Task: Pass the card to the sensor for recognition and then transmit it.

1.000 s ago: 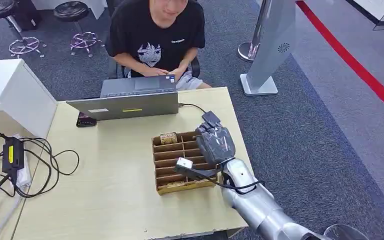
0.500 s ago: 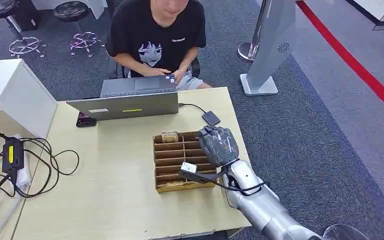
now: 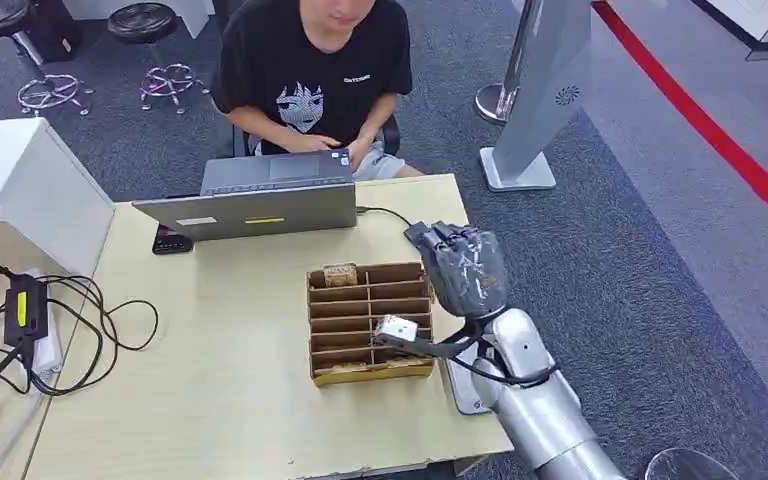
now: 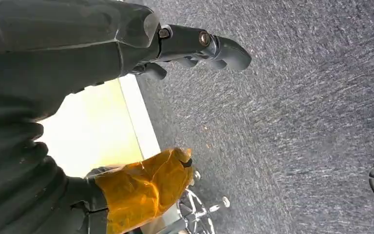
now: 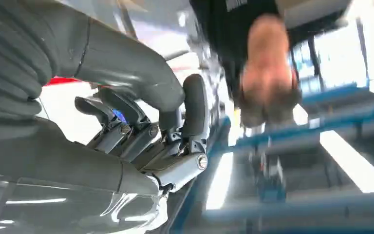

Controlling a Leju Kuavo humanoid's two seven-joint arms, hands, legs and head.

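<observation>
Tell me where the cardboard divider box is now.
In the head view, the cardboard divider box sits on the table, right of centre, beside the right hand.

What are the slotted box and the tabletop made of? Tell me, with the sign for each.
Slotted box: likely corrugated cardboard, matt brown, with thin folded dividers and raw edges. Tabletop: probably laminated board with a smooth, pale wood-tone surface and faint sheen; its core is not visible.

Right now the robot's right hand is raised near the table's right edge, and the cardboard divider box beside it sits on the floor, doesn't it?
Not quite. The right hand is indeed raised near the right edge of the table, but the cardboard divider box beside it sits on the tabletop, not on the floor. The head view shows it in front of the laptop.
</observation>
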